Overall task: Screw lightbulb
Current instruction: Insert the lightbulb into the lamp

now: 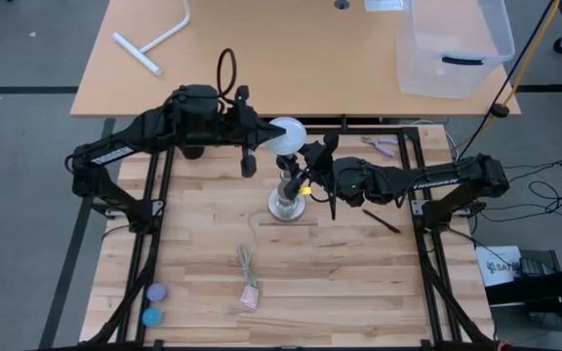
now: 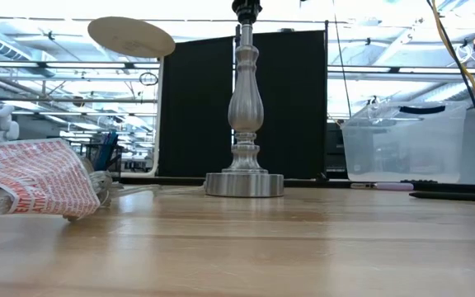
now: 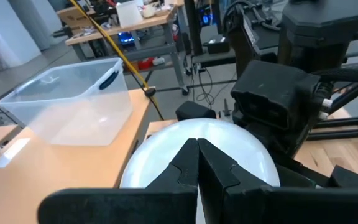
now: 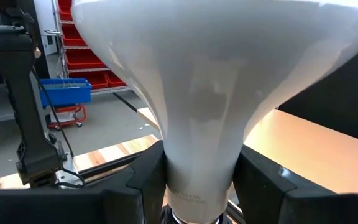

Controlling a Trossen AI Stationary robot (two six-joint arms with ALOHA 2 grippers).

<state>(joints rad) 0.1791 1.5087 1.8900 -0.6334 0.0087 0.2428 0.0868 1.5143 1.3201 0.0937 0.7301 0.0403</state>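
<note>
The left claw (image 1: 259, 136) sits over the far middle of the desk (image 1: 359, 283), its fingers (image 3: 197, 168) pressed together, tips against the globe of the bulb (image 1: 287, 136). The bulb is in the air, off the desk, just beyond the lamp post (image 1: 287, 190); in the low view it is out of sight, above the top edge. The right claw (image 4: 197, 186) pinches the bulb's neck (image 4: 201, 143) from both sides, a finger (image 4: 148, 183) on each flank, and its arm reaches in from the desk's right edge. The post (image 2: 245, 107) stands upright on its round base (image 2: 244, 183). Nearer the front lie a cord (image 1: 247, 261) and a pink packet (image 1: 250, 297); a clear bin (image 1: 452, 44) rests on the far tan desk (image 1: 291, 49).
</note>
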